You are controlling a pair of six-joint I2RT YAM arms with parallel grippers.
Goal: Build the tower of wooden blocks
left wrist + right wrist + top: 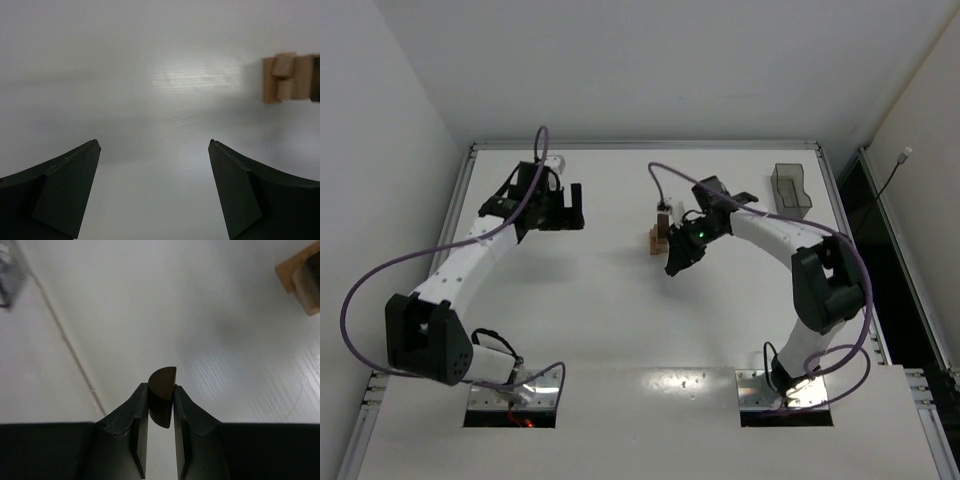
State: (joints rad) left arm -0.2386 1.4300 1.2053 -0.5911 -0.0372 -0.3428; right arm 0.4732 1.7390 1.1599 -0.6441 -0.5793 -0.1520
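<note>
The tower (658, 239) is a short stack of light tan wood blocks near the table's middle. It also shows at the right edge of the left wrist view, tower (286, 78), and as a corner at the top right of the right wrist view, tower (299, 273). My right gripper (676, 262) hangs just right of the tower and a little nearer. In its own view the right gripper (161, 387) is shut on a dark brown half-round wood block (163, 390). My left gripper (566, 206) stands open well left of the tower, and in its own view the left gripper (154, 145) has nothing between its fingers.
A smoky translucent plastic bin (790, 188) stands at the back right of the white table (600, 320). A purple cable loops above each arm. The table's raised rim (640, 146) runs along the far edge.
</note>
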